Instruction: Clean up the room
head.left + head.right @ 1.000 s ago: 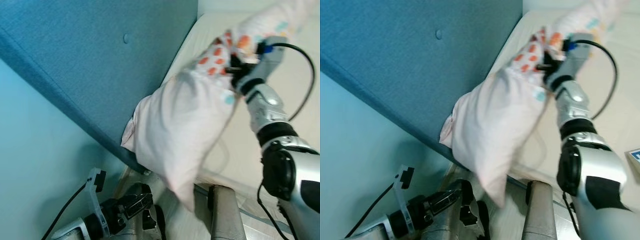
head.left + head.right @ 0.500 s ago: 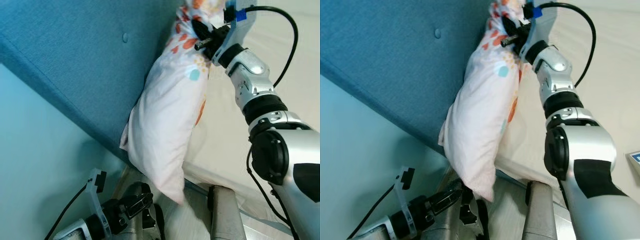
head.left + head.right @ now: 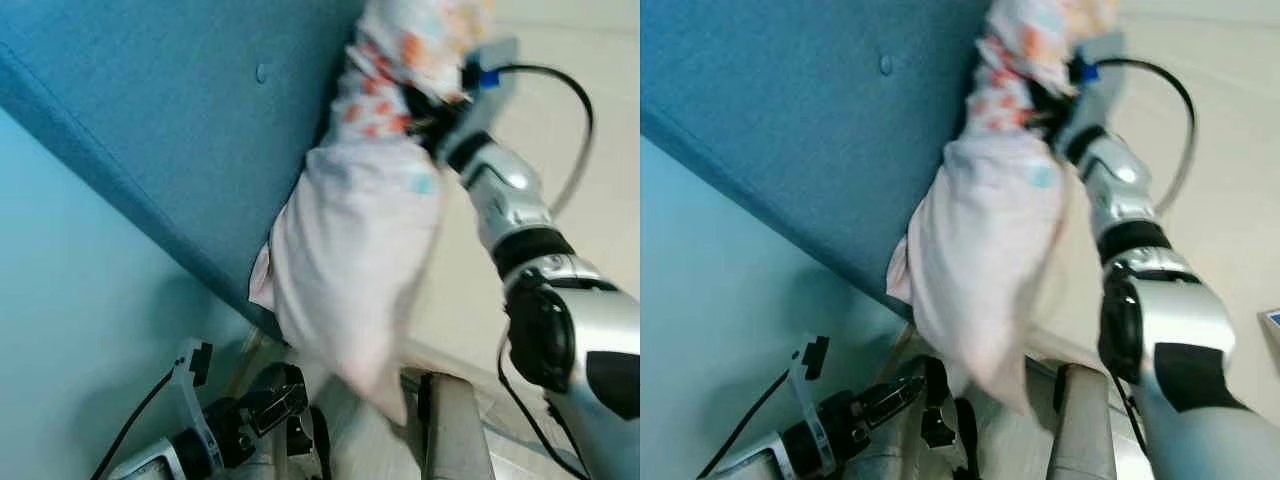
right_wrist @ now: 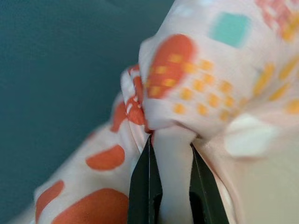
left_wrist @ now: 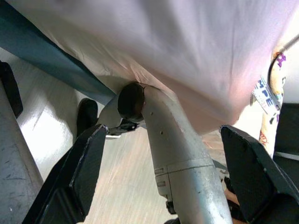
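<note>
- Left eye view: right claw [image 3: 425, 112] up at far end, clamped on a fold of the pillow [image 3: 365, 250]; pillow hangs blurred against the blue headboard [image 3: 200, 120], over the left edge of the bed [image 3: 590, 200]. Left claw [image 3: 290, 415] low, near, by the floor.
- Left wrist view: left claw fingers [image 5: 84, 172] spread apart, nothing between; pillow cloth above.
- Right wrist view: fingers [image 4: 145, 179] pinch pale pillow fabric w/ orange spots, headboard behind.
</note>
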You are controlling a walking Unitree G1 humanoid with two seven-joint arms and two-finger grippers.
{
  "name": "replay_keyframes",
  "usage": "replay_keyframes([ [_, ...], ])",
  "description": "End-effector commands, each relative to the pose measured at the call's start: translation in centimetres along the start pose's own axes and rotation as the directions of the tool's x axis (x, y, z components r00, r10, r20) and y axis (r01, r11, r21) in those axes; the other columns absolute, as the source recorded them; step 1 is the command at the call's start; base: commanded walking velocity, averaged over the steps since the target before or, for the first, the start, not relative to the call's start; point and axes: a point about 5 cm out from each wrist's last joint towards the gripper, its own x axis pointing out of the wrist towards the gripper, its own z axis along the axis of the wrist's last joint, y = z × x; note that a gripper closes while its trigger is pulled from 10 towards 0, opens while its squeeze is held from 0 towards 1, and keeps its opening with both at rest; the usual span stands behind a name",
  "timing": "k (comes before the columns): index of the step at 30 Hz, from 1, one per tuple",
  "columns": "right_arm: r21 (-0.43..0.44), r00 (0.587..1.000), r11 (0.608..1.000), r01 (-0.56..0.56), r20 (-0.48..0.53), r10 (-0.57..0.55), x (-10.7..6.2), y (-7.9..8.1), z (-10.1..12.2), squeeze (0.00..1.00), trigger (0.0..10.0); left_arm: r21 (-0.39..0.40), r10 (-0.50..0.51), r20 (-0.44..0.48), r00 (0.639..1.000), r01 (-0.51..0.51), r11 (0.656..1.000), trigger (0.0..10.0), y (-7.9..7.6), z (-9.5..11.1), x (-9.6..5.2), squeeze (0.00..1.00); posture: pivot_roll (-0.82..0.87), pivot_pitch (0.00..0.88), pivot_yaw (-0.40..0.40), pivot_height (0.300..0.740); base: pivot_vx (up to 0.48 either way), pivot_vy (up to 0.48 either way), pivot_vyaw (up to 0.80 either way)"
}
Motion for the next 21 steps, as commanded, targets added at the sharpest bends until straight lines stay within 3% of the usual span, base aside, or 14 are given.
replay_keyframes([
  [1,-0.004,0.998,1.0,-0.03,-0.054,0.029,0.1,1.2,-1.2,0.0,0.0,-0.031,0.029,-0.011,1.0,-0.029,0.999,10.0,0.4,-0.7,-0.4,0.0,0.11,0.377,0.185,0.611,0.0,0.0,0.0],
  [2,-0.013,0.996,1.0,0.021,-0.088,-0.022,-0.4,0.4,-2.0,0.0,10.0,-0.036,0.03,-0.005,1.0,-0.03,0.999,10.0,0.4,-0.6,-0.4,0.0,0.13,0.377,0.192,0.611,0.0,0.0,0.0],
  [4,-0.003,0.985,0.995,0.097,-0.142,-0.096,-1.2,-0.6,-3.2,0.0,10.0,-0.042,0.028,0.0,1.0,-0.028,0.999,10.0,0.2,-0.3,-0.6,0.0,0.14,0.375,0.205,0.611,0.0,0.0,0.0],
  [7,0.005,0.981,0.993,0.118,-0.157,-0.116,-1.4,-0.9,-3.5,0.0,10.0,-0.044,0.027,0.003,1.0,-0.027,0.999,10.0,0.1,-0.2,-0.6,0.0,0.14,0.375,0.205,0.611,0.0,0.0,0.0],
  [8,0.025,0.979,0.991,0.128,-0.163,-0.122,-1.6,-1.0,-3.8,0.26,10.0,-0.044,0.025,0.007,1.0,-0.025,0.999,10.0,0.1,-0.1,-0.5,0.0,0.14,0.371,0.205,0.611,0.0,0.0,0.0],
  [9,0.021,0.976,0.989,0.146,-0.169,-0.14,-1.8,-1.2,-4.0,1.0,10.0,-0.046,0.024,0.013,1.0,-0.024,0.999,10.0,0.1,0.1,-0.4,0.0,0.14,0.366,0.204,0.611,0.0,0.0,0.0],
  [12,0.015,0.972,0.986,0.166,-0.172,-0.161,-1.9,-1.4,-4.1,1.0,10.0,-0.047,0.022,0.021,1.0,-0.021,0.999,10.0,0.1,0.2,-0.2,0.0,0.14,0.363,0.202,0.611,0.0,0.0,0.0],
  [13,-0.007,0.956,0.97,0.242,-0.173,-0.239,-2.4,-2.5,-4.1,1.0,10.0,-0.051,0.016,0.029,0.999,-0.015,0.999,10.0,0.1,0.3,0.1,0.0,0.12,0.351,0.195,0.611,0.0,0.0,0.0],
  [14,-0.007,0.956,0.97,0.242,-0.173,-0.239,-2.4,-2.5,-4.1,1.0,10.0,-0.051,0.016,0.029,0.999,-0.015,0.999,10.0,0.1,0.3,0.1,0.0,0.12,0.351,0.195,0.611,0.0,0.0,0.0],
  [17,-0.075,0.916,0.932,0.355,-0.173,-0.362,-3.2,-4.3,-4.0,1.0,10.0,-0.057,0.01,0.031,0.999,-0.008,0.998,10.0,0.1,0.1,0.6,0.0,0.11,0.337,0.187,0.611,0.0,0.0,0.0],
  [19,-0.132,0.871,0.886,0.444,-0.169,-0.462,-4.1,-5.8,-4.0,1.0,10.0,-0.061,0.003,0.033,0.999,-0.001,0.998,10.0,0.2,0.0,1.0,0.0,0.1,0.318,0.178,0.611,0.0,0.0,0.0],
  [21,-0.132,0.871,0.886,0.444,-0.169,-0.462,-4.1,-5.8,-4.0,1.0,10.0,-0.061,0.003,0.033,0.999,-0.001,0.998,10.0,0.2,0.0,1.0,0.0,0.1,0.318,0.178,0.611,0.0,0.0,0.0],
])
